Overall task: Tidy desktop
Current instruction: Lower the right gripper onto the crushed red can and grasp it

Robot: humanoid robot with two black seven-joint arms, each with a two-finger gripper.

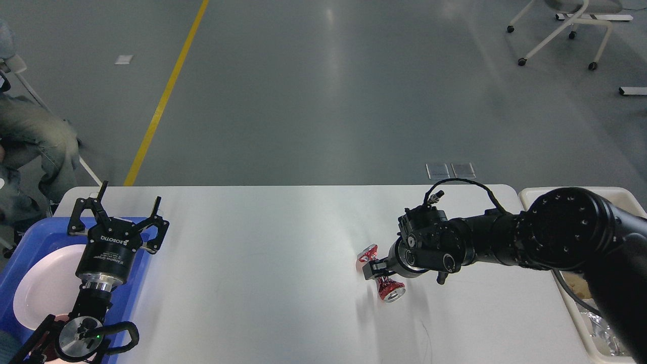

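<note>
Worktop (263, 283), wide and white with rounded corners, fills the lower part of the head view. On it lies one crushed red can (382, 275), right of the middle, with its silver end toward the near edge. The right gripper (373, 269) is low over the worktop at the pinched waist of the can. One finger block shows in front of the can, but I cannot tell if the fingers already press on it (the gripper is seen small and from the side). The right arm (510, 242) reaches in from the right edge.

The left gripper (119, 215) is at the left end, above one blue tray (15, 253), with its two fingers spread apart and nothing between them. In the tray lies one white plate (43, 288). At the right edge stands one cream bin (528, 194), just beside the worktop. On the grey floor behind runs one yellow line (164, 96), and one wheeled chair (561, 33) stands far right.
</note>
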